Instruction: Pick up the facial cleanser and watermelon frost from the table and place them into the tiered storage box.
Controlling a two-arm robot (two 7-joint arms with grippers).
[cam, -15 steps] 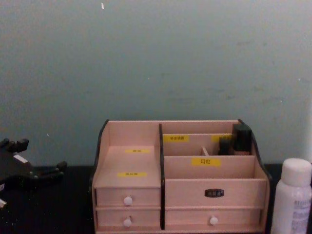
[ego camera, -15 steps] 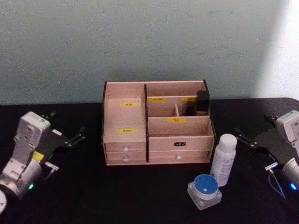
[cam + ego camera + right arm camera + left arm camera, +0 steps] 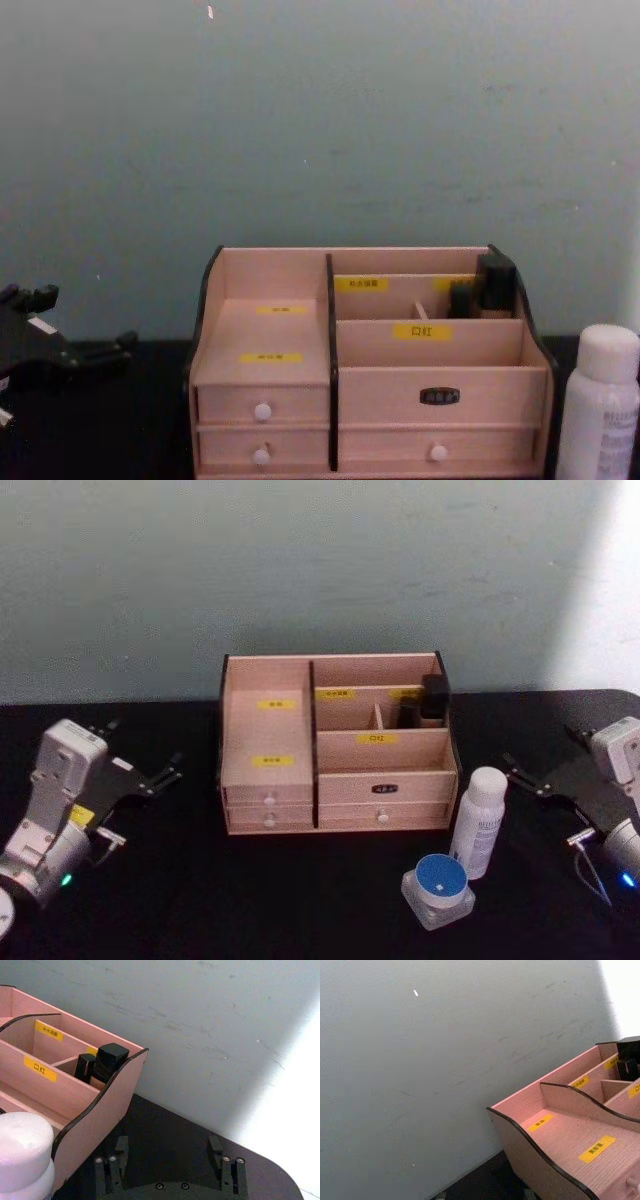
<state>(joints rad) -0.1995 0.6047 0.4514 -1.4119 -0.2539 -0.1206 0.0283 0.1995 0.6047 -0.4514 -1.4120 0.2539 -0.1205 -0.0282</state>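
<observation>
The facial cleanser [image 3: 478, 823], a tall white bottle, stands on the black table just right of the tiered storage box [image 3: 268, 736]. Its cap shows in the right wrist view [image 3: 22, 1149], and the facial cleanser [image 3: 601, 401] also stands at the chest view's right edge. The watermelon frost [image 3: 438, 888], a squat jar with a blue lid, sits in front of the bottle. My right gripper [image 3: 545, 752] hovers open to the right of the bottle, and the right gripper [image 3: 167, 1151] holds nothing. At the far left, my left gripper [image 3: 140, 750] stays open and apart from the box.
Two black items [image 3: 430, 698] stand in the box's back right compartment. A grey-green wall rises right behind the box [image 3: 370, 385]. Black tabletop lies bare between the left gripper [image 3: 75, 320] and the box [image 3: 555, 1130], and in front of the drawers.
</observation>
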